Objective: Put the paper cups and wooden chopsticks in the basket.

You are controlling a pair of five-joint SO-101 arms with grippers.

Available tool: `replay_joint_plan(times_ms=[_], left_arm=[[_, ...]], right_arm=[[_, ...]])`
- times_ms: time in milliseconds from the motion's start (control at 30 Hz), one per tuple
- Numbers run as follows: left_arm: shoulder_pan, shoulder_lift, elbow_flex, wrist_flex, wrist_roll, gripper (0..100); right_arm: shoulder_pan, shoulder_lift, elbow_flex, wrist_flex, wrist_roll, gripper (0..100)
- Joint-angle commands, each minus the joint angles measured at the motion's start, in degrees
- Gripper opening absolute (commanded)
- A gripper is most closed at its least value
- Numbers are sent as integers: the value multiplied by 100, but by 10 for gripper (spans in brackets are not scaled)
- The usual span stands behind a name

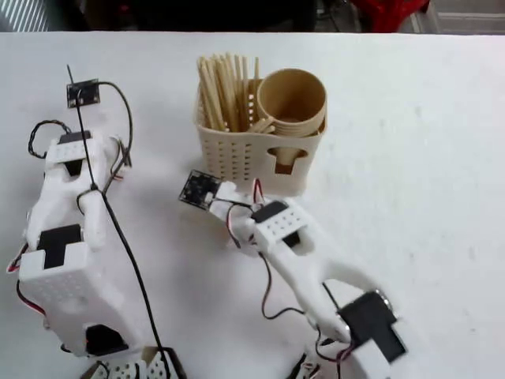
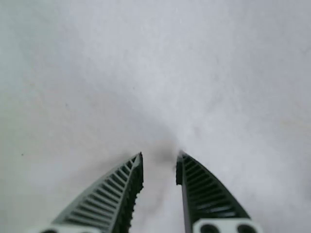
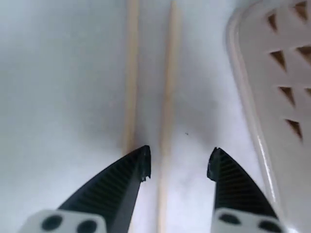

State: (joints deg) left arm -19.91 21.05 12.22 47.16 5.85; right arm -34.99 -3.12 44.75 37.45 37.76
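Observation:
A cream perforated basket point(image 1: 252, 154) stands at the middle back of the table. It holds a bundle of wooden chopsticks point(image 1: 225, 91) on one side and stacked paper cups point(image 1: 292, 103) on the other. Two more chopsticks lie side by side on the table beside the basket wall point(image 3: 272, 97). One chopstick point(image 3: 168, 73) runs between the fingers of my open right gripper point(image 3: 179, 165); the other chopstick point(image 3: 131, 73) passes just outside one fingertip. My left gripper point(image 2: 159, 167) is open, low over bare table, with nothing between its fingers.
The right arm point(image 1: 292, 237) stretches from the front edge up to the basket's front left corner. The left arm point(image 1: 67, 205) lies along the left side, with black cables point(image 1: 118, 229) trailing over the table. The right half of the table is bare white surface.

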Motion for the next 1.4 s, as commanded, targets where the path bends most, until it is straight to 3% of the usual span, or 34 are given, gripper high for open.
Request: replay_joint_plan(times_ms=[0,100,267,467,800,967,1100,1367], left_arm=[[101,-31,-202,-105,-70,130],[101,-31,-202,-97,-70,130],[101,-31,-202,-97,-70,130],[101,-31,-202,-105,-70,130],[101,-31,-202,-105,-70,130],[101,-31,-202,-105,-70,130],[101,-31,-202,-105,-70,130],[101,-31,-202,-105,-70,131]], right_arm=[[84,303,-290,-338,62,202],[101,549,-325,-479,62,193],[92,338,-264,-488,62,10],[48,-567,299,-453,44,16],[48,-3679,1178,-48,18,16],[-145,-5156,422,347,-466,16],[-295,-5385,-677,303,-545,16],[-303,-3978,-2330,-1754,-853,18]])
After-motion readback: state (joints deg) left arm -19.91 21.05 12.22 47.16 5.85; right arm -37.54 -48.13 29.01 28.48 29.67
